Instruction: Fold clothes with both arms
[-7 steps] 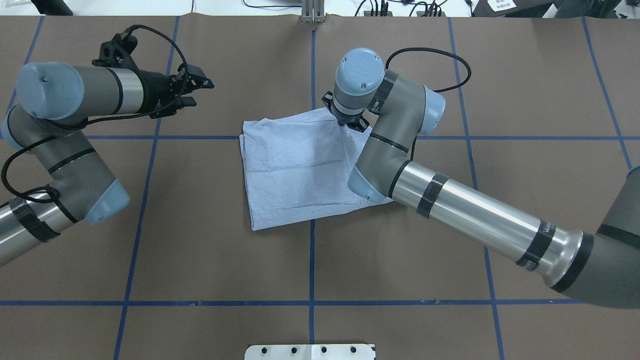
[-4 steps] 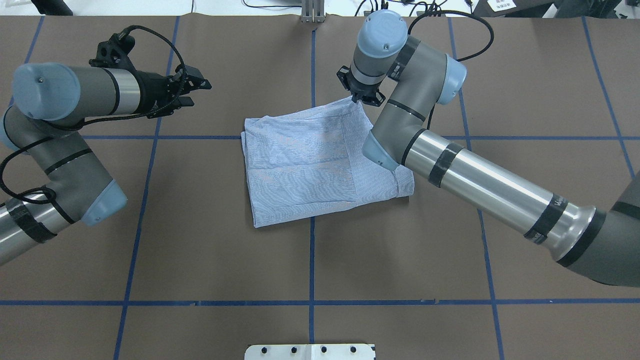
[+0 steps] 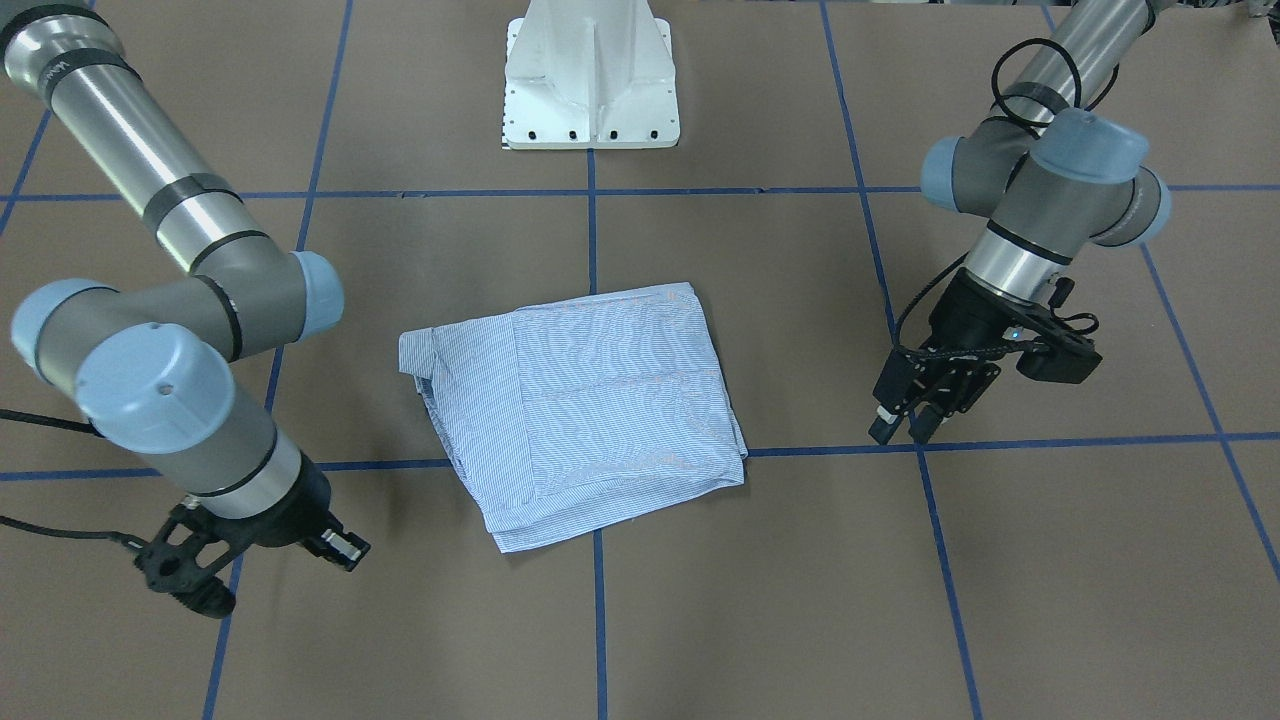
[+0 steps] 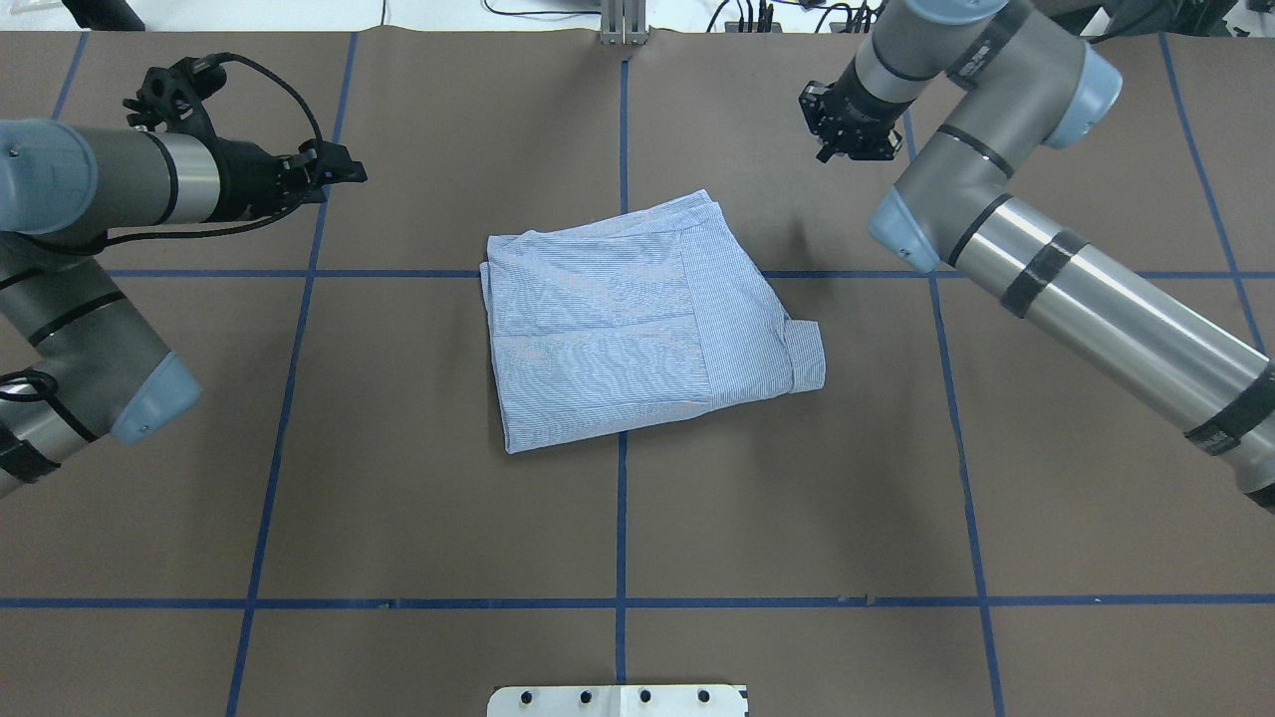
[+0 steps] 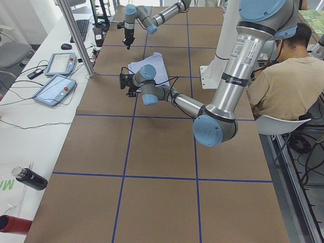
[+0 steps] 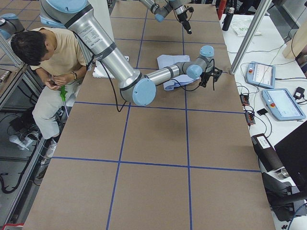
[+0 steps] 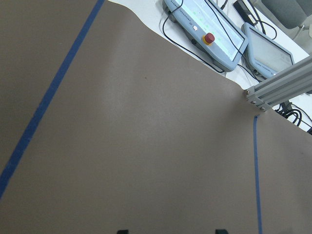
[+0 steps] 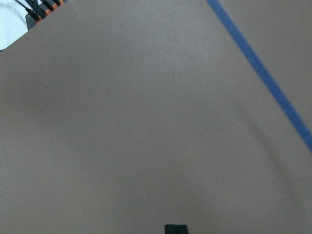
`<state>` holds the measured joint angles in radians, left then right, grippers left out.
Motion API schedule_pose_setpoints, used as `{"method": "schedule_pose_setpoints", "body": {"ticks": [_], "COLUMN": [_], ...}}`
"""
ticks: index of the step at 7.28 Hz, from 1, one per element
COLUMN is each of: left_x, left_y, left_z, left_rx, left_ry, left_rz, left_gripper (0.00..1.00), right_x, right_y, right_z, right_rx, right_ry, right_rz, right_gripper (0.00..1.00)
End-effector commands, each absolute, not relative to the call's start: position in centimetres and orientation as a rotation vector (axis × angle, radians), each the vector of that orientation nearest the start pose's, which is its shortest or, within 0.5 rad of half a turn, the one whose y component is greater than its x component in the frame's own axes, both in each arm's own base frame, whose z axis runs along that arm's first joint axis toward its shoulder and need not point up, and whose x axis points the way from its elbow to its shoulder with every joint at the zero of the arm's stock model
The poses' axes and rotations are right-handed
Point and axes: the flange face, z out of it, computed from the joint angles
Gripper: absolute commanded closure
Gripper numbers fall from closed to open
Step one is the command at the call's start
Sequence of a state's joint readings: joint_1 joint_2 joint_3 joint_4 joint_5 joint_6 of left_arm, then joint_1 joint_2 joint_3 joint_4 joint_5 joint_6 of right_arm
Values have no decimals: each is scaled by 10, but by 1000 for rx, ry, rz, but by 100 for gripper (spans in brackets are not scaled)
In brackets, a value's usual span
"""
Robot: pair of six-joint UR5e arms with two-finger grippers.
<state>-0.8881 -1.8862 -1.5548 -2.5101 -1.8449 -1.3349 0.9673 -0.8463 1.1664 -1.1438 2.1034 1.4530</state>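
Your striped shirt [image 4: 628, 329] lies folded into a compact, slightly skewed rectangle in the middle of the tabletop [image 4: 398, 518], right over the crossing of the blue tape lines [image 4: 622, 518], with its layers stacked flat. One small flap [image 4: 805, 351] pokes out at the corner on the robot's right, and neither arm touches the cloth. The left pincer [image 4: 344, 171] hangs well apart from the shirt on the robot's left, toward the far edge. Its wrist camera shows two fingertips set wide apart over bare brown paper, so it is parted and holds nothing. The right pincer [image 4: 845, 144] sits well off on the other side, also toward the far edge. Its wrist camera shows the fingertips pressed together with no cloth between them, so it is closed and empty. With both arms held wide and clear, the bundle rests undisturbed and you can see all of it, which suggests to me that the folding is done or nearly so. If you want another pass, the protruding flap is the likely target. Any pinch there risks dragging the upper layers askew, since thin cloth like this slides easily on paper.
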Motion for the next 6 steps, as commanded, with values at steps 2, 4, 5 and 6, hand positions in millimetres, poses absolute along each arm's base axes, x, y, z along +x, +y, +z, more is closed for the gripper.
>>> {"method": "schedule_pose_setpoints", "body": {"ticks": [2, 4, 5, 6], "left_x": [178, 105, 67, 23], "left_y": [-559, -554, -556, -558], "left_z": [478, 533, 541, 552], "left_rx": [633, 652, 630, 596], "left_ry": [951, 836, 825, 801], "left_rz": [18, 149, 220, 260], "left_gripper": [31, 23, 1, 1], "right_x": [-218, -115, -87, -59], "right_y": [-689, -654, -637, -615], "right_z": [437, 518, 556, 595], "right_rx": [1, 62, 87, 111], "right_ry": [-928, -928, -898, -870], "right_rz": [437, 270, 198, 126], "right_gripper": [100, 100, 100, 100]}}
